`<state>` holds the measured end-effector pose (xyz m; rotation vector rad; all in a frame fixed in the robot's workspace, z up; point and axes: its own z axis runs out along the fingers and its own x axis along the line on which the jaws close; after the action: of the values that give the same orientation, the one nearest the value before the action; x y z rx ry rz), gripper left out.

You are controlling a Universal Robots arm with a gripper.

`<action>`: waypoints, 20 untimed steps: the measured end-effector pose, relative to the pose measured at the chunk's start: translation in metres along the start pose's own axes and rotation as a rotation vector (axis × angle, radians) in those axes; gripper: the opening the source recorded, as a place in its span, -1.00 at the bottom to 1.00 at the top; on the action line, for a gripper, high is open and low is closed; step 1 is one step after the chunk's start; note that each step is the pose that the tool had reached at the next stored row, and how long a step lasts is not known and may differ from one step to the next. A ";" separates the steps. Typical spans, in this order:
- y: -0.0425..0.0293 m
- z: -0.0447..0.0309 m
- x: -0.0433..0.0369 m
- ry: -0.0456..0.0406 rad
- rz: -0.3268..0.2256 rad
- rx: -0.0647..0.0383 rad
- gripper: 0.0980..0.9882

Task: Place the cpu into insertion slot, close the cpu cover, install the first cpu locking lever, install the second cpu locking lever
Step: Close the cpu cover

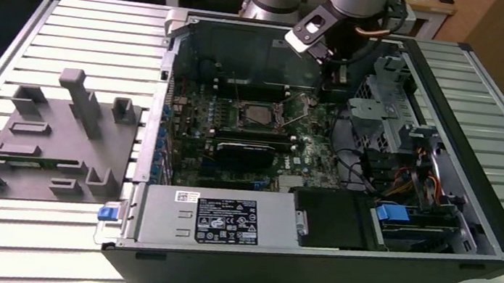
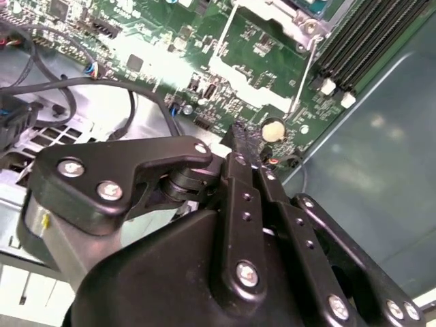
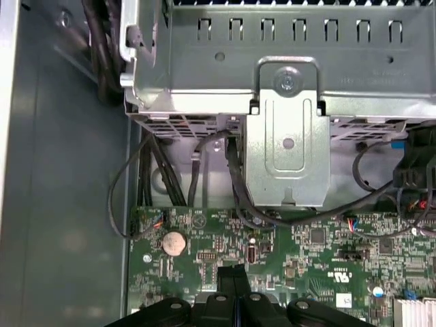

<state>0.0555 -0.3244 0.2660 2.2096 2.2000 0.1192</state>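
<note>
Metal and matte plastic make up most of what you see: a black steel computer case (image 1: 312, 281) lies open on a ribbed aluminium table (image 1: 101, 26), with a green circuit board (image 1: 190, 126) flat on its floor.

Your pincer (image 3: 232, 281) has its two black fingers (image 3: 223, 285) pressed together with nothing between them. The tips are close over the board; you cannot tell whether they touch it.

In the exterior view the cpu (image 1: 257, 116), a small dull silver square, lies flat in the insertion slot (image 1: 238, 114) near the frame's centre. The arm (image 1: 354, 1) stands at upper centre, so the chip sits below the pincer and toward the exterior view's left, apart from it.

In the second wrist view a thin bright wire lever (image 2: 304, 75) runs from the slot's silvery corner toward a round coin cell (image 2: 272, 129). The ribbed fingertip (image 2: 242, 142) stands just beside that cell.

Close around the pincer you have a stamped silver drive cage (image 3: 286, 136), looping black cables (image 3: 234, 174) and long black memory slots (image 2: 368, 41). A grey power-supply box (image 1: 213, 217) lies at lower centre, and a grey moulded fixture (image 1: 57, 138) rests on the table at the exterior view's left.
</note>
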 end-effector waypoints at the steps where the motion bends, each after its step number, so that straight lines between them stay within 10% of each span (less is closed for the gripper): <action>1: 0.0000 0.0012 -0.0001 -0.0001 0.000 0.000 -0.99; 20: -0.0003 0.0237 -0.0009 -0.0003 0.000 0.000 -0.99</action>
<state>0.0568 -0.3244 0.2423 2.2098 2.2000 0.1184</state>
